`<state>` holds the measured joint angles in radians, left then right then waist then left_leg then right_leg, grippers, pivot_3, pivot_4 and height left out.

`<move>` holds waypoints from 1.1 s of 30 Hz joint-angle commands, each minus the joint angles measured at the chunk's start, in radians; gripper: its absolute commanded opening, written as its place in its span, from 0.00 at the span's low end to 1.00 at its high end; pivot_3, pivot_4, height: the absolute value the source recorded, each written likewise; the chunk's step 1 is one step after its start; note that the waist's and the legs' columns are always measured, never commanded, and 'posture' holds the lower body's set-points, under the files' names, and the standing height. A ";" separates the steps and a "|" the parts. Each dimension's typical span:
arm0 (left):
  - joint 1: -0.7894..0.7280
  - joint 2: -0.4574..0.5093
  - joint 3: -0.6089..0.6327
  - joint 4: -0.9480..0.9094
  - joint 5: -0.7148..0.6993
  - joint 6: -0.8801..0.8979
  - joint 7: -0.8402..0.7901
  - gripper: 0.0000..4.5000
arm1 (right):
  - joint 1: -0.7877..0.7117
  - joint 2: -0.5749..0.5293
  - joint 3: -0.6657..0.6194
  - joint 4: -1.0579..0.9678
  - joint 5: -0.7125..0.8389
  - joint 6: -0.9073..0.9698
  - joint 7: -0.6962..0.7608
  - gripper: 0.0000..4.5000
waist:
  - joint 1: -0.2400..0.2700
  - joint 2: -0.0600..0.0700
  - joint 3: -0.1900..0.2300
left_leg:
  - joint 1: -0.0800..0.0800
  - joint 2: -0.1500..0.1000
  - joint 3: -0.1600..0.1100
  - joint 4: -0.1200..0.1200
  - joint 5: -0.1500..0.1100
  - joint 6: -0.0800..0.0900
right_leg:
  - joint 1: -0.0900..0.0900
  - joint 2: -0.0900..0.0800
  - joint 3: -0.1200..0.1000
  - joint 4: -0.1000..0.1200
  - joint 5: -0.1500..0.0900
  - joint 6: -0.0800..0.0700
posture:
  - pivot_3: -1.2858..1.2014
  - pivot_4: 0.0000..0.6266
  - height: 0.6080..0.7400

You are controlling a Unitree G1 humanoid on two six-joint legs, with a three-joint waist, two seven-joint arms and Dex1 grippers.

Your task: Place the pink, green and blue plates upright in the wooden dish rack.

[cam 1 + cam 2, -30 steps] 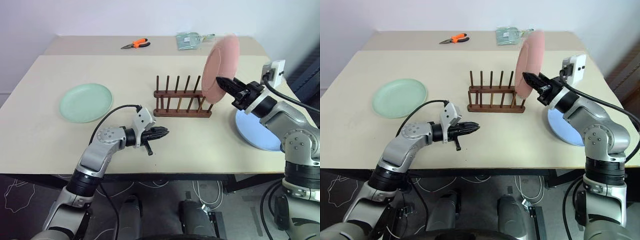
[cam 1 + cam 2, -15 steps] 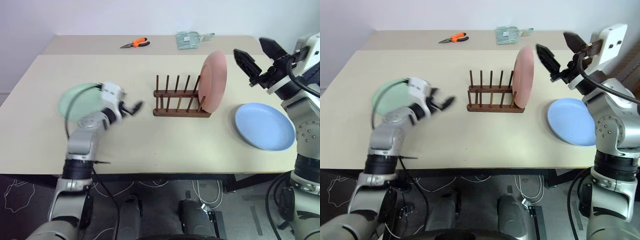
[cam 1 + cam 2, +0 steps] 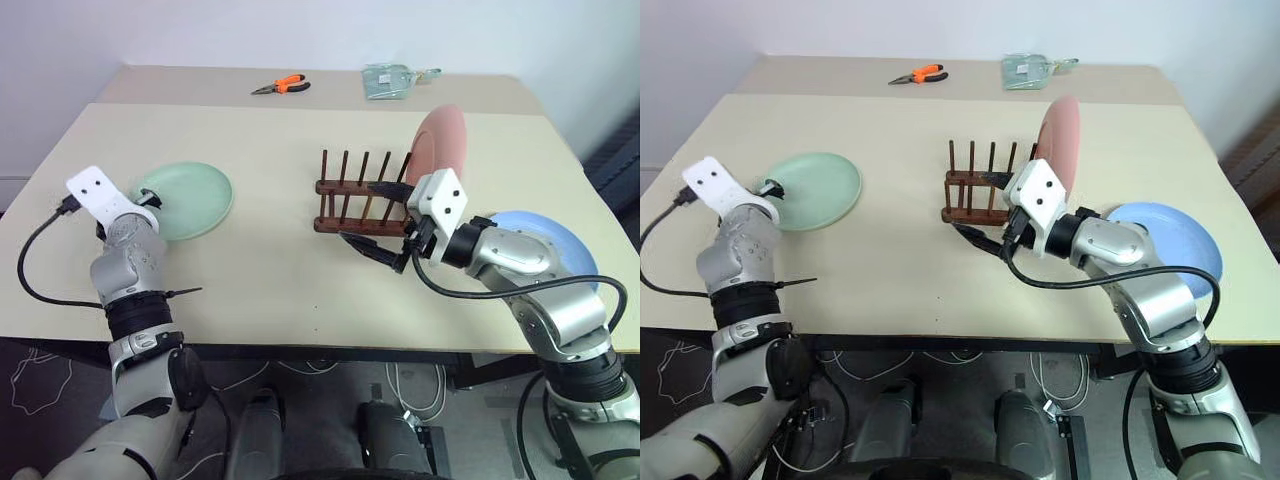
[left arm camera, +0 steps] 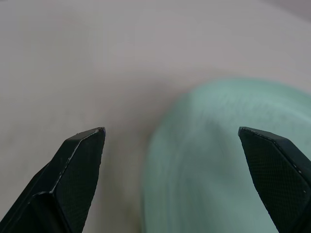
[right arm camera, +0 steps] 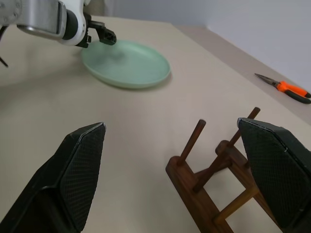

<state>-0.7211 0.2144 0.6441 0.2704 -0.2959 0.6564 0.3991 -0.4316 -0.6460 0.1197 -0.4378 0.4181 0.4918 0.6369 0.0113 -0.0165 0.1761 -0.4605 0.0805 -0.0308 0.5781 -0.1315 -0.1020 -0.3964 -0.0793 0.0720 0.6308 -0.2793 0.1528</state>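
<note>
Pink plate [image 3: 440, 150] standing upright at the right end of the wooden dish rack [image 3: 362, 196], leaning between the last pegs. Other slots of the rack free. Green plate [image 3: 185, 200] lying flat on the table [image 3: 260, 270], well to the left of the rack. Blue plate [image 3: 560, 245] lying flat to the right of the rack, partly hidden behind the right forearm.

Left gripper [image 4: 170, 160] at the near left rim of the green plate, jaws spread wide, one fingertip over bare tabletop and the other over the plate; holding nothing. Contact with the plate impossible to tell.

Right gripper [image 3: 372, 240] just in front of the rack's near side, pointing toward the robot's left, jaws wide apart and holding nothing; rack pegs visible between its fingers in the right wrist view.

Orange-handled pliers [image 3: 280, 87] and a clear plastic packet [image 3: 390, 80] lying at the far edge of the table, well apart from the plates.
</note>
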 commanded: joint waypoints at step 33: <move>-0.109 -0.031 -0.461 -0.438 -0.239 0.107 -0.471 0.00 | -0.251 0.099 0.297 0.338 -0.872 -0.416 -0.197 0.48 | -0.022 -0.003 0.001 | 0.000 0.000 -0.001 -0.001 0.001 -0.002 | -0.001 0.000 -0.001 0.000 0.000 0.000 | 0.52 0.24 1.00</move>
<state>-0.8271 0.1858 0.1724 -0.1159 -0.5143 0.7606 -0.0700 -0.6732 -0.5602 0.4379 -0.0886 -0.4348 0.0937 0.4471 -0.0111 -0.0191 0.1770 -0.4608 0.0807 -0.0314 0.5769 -0.1304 -0.1037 -0.3974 -0.0792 0.0711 0.6311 -0.2788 0.1532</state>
